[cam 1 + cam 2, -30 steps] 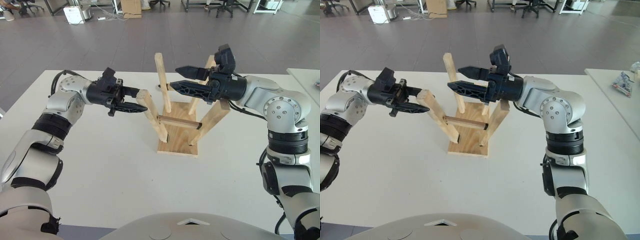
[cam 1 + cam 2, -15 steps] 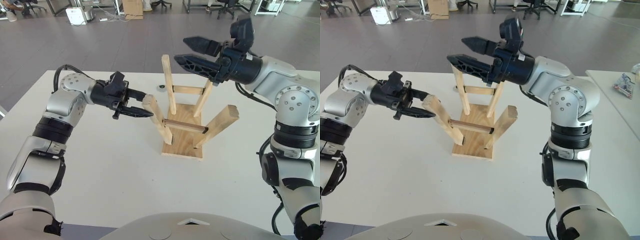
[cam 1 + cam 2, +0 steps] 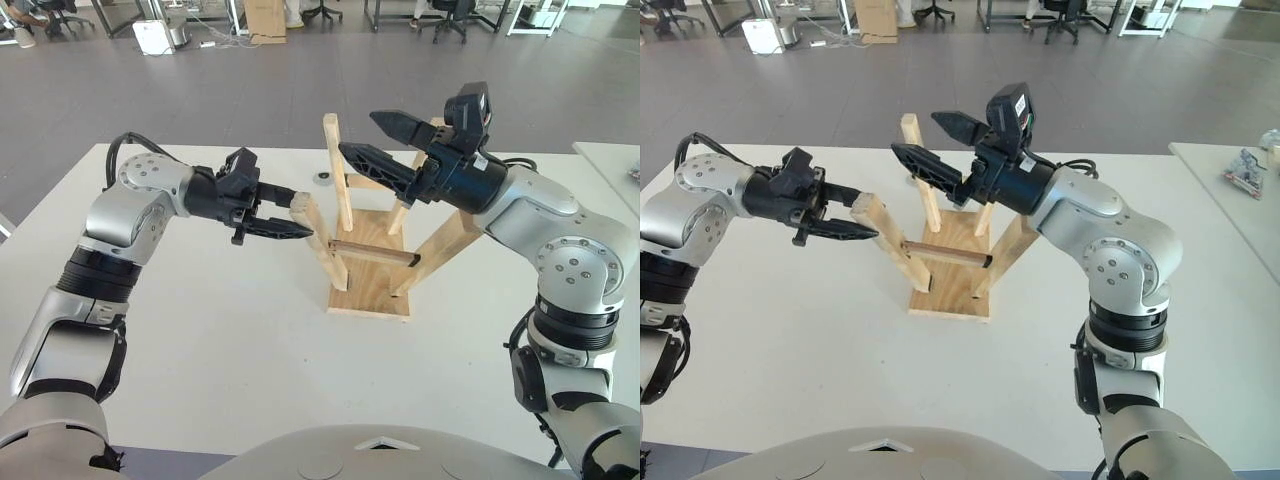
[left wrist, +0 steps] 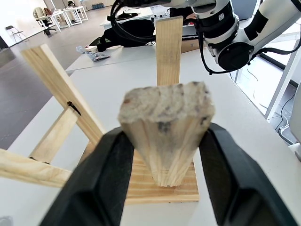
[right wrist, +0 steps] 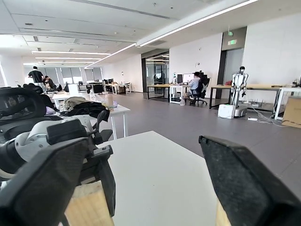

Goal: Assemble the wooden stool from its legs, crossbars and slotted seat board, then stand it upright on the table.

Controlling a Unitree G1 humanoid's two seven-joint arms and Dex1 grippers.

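White laminate covers the table (image 3: 200, 330), a broad bare top that takes up the near half of the scene. Beyond its far edge lies grey floor (image 3: 250, 90). Along the far wall stand a cardboard box (image 3: 263, 17), a white unit (image 3: 153, 32) and wheeled office chairs (image 3: 445, 15). A second white table (image 3: 615, 160) cuts in at the right edge.

The wooden stool (image 3: 370, 250) sits upside down right of the table's middle. Its seat board (image 3: 370, 295) lies flat on the surface and its four legs splay upward. A dark-ended crossbar (image 3: 372, 250) joins the two near legs and a paler one (image 3: 365, 182) joins the far pair. A small dark object (image 3: 321, 179) lies on the table just left of the far left leg.

The left gripper (image 3: 298, 211) comes in from the left and is clamped on the top end of the near left leg (image 3: 322, 255). Its black fingers (image 4: 99, 183) press either side of the rough-cut wood.

The right gripper (image 3: 357, 132) hangs above the far legs with its jaws spread wide and nothing between them. Whether its lower finger touches the far left leg cannot be told.
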